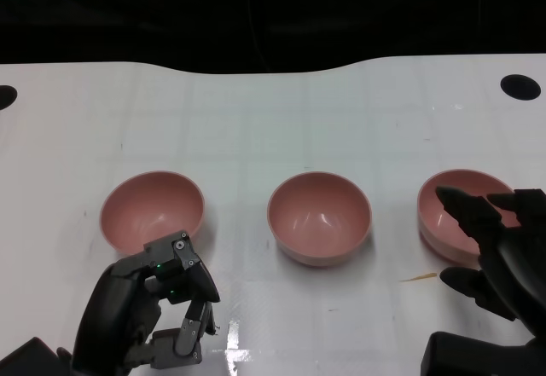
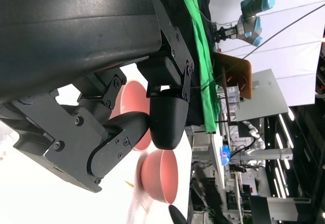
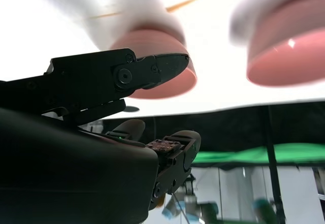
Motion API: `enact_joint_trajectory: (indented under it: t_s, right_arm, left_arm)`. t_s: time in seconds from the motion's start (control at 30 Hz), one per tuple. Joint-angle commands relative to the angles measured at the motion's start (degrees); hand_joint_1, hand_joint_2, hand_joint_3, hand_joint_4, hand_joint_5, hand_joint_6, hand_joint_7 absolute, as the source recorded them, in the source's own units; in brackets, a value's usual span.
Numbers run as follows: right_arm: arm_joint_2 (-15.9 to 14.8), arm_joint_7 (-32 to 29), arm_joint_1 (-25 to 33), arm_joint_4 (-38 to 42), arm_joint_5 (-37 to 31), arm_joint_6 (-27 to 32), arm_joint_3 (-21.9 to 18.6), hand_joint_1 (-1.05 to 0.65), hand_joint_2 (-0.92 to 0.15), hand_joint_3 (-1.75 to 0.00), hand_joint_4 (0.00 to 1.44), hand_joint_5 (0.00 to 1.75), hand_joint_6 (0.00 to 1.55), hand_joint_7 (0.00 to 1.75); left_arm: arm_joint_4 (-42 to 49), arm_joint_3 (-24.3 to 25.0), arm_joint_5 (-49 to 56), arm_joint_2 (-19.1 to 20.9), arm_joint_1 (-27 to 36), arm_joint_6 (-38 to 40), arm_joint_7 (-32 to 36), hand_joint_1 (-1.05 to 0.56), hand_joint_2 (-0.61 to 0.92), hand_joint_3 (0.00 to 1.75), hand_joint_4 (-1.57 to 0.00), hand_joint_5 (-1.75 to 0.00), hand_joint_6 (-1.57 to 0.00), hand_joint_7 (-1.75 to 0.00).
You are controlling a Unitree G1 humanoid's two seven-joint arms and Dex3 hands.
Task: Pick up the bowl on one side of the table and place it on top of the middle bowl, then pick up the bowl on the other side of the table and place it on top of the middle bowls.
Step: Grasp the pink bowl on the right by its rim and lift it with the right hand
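Three pink bowls stand in a row on the white table [image 1: 273, 129]: a left bowl [image 1: 153, 210], a middle bowl [image 1: 320, 216] and a right bowl [image 1: 429, 222]. My right hand [image 1: 499, 252] is at the right bowl with its fingers spread, and one finger [image 1: 461, 210] reaches over the near rim; it holds nothing. The right wrist view shows that finger [image 3: 152, 69] in front of the right bowl [image 3: 172, 84], with the middle bowl [image 3: 289, 51] farther off. My left hand [image 1: 162, 303] is just in front of the left bowl, fingers curled in on nothing.
Two black round holes [image 1: 520, 86] [image 1: 4, 96] mark the table's far corners. A small yellow streak [image 1: 418, 277] lies in front of the right bowl. Beyond the table's far edge all is dark. The left wrist view shows a green cloth [image 2: 203, 56] and lab equipment behind.
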Motion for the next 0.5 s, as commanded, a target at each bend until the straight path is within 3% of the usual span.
enact_joint_trajectory:
  t_s: [0.03, 0.27, 0.5]
  right_arm:
    - [-1.9, -0.2, -2.5, 4.3, -0.9, 1.7, 1.5, -0.66, -0.82, 0.0, 0.11, 0.6, 0.3, 0.07]
    - [-3.5, -0.8, -9.6, 15.3, -2.0, 5.0, 5.7, -0.64, -0.85, 0.0, 0.16, 0.47, 0.34, 0.03]
    - [-4.5, -4.3, -17.0, 28.8, -0.1, 4.3, 10.0, -0.53, -0.89, 0.0, 0.5, 0.24, 0.5, 0.03]
  left_arm:
    - [-1.0, 0.3, -0.2, 0.3, 0.2, 0.2, 0.0, -0.16, 0.4, 1.34, -0.87, -1.71, -0.8, -1.52]
    - [-1.3, 0.3, -0.2, 0.4, 0.4, 0.4, 0.0, -0.16, 0.39, 1.35, -0.87, -1.71, -0.8, -1.53]
    - [-2.3, 0.3, 0.3, 0.2, 1.0, 0.9, 0.6, -0.17, 0.39, 1.34, -0.88, -1.7, -0.79, -1.54]
